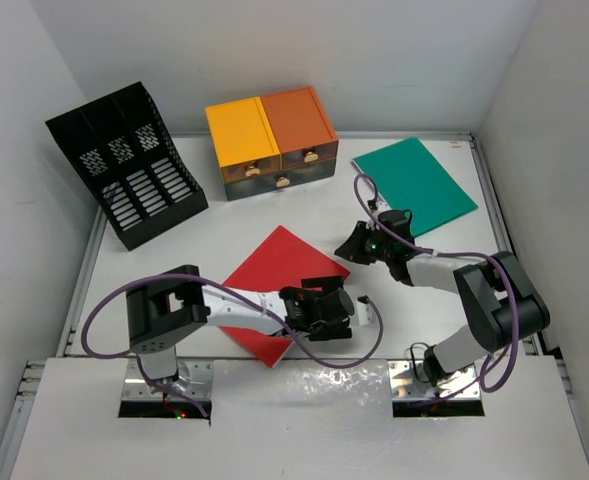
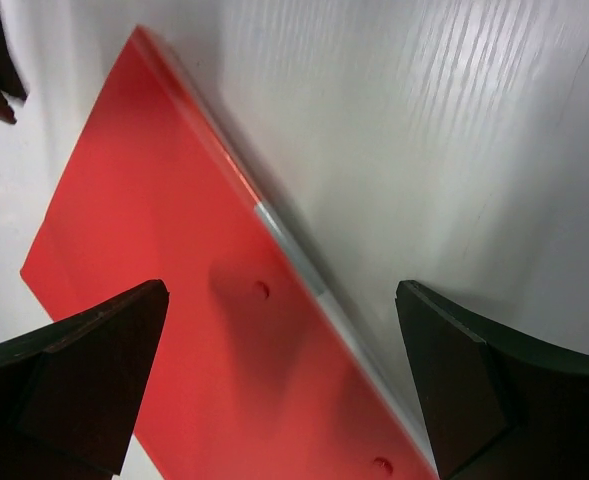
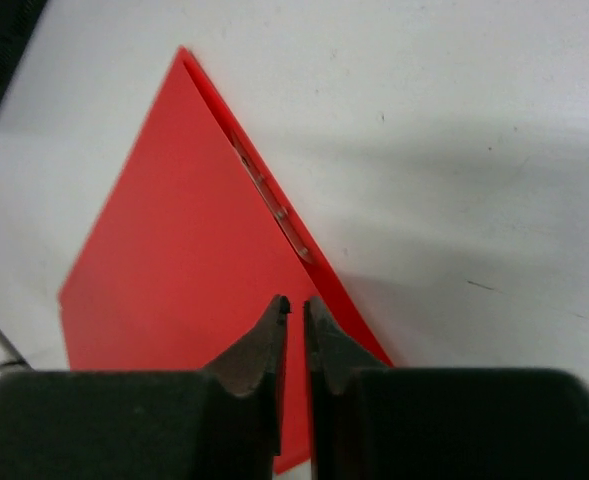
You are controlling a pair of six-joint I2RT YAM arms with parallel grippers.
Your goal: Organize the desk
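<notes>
Surface (image 1: 224, 225): white, walled in, beneath everything.
Undone: red folder (image 1: 274, 275) near front edge, green folder (image 1: 414, 185) by right edge.
Left hand (image 2: 284, 385): wide open, empty.
Right hand (image 3: 296, 305): pinched together, empty.

Bright, even overhead light fills the top view, which is sharp throughout, with only soft, faint shadows on the white worktop (image 1: 224, 230). In the left wrist view the worktop shows streaky glare, and the dark fingers (image 2: 84, 370), close to the lens, are blurred. The right wrist view is dimmer, with a broad grey shadow lying across the worktop beside the red folder (image 3: 184, 260).
</notes>
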